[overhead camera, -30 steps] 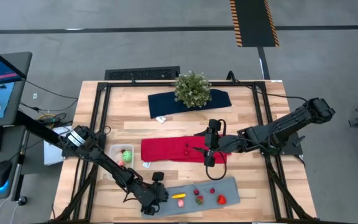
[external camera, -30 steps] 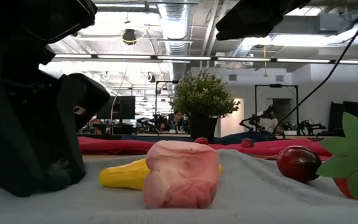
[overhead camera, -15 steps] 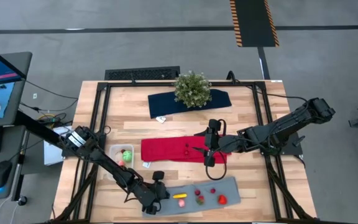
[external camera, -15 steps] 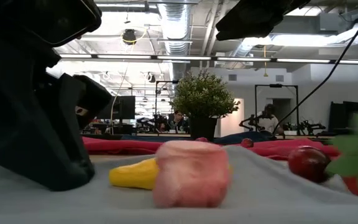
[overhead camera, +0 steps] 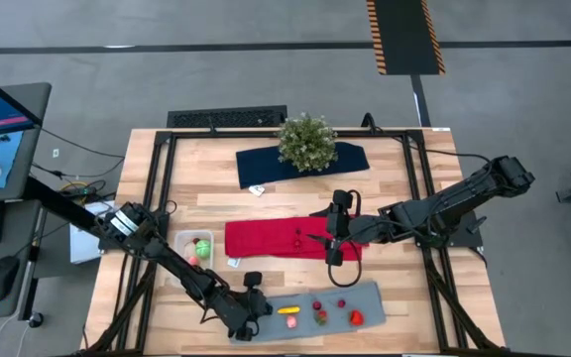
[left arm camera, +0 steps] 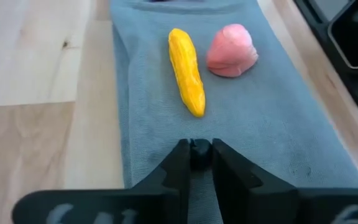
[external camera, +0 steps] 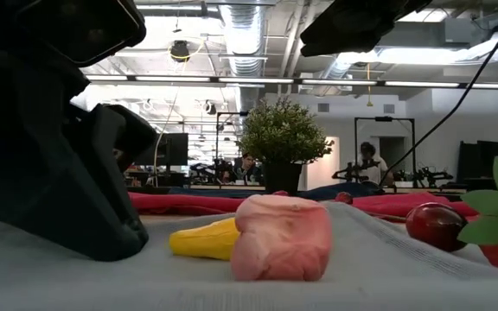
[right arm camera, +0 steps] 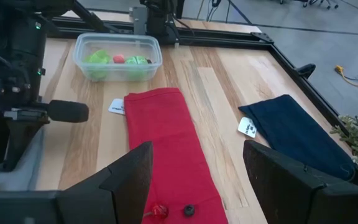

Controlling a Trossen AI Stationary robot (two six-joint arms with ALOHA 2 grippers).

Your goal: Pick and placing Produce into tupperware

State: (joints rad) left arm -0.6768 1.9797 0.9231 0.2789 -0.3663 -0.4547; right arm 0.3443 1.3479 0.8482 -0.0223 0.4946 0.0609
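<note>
Left claw (left arm camera: 196, 155) is clamping a dark berry (left arm camera: 197, 151) over the mat (left arm camera: 272, 124); lift straight, carrying it to the tupperware (overhead camera: 192, 249).

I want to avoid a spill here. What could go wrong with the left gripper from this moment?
1. The left gripper pinches a dark berry right at the mat; it may catch the fabric too and drag the yellow piece and pink piece when lifting.
2. The berry is small, held only at the fingertips; it could slip on the way to the tupperware.
The right gripper waits open above the red cloth.
</note>
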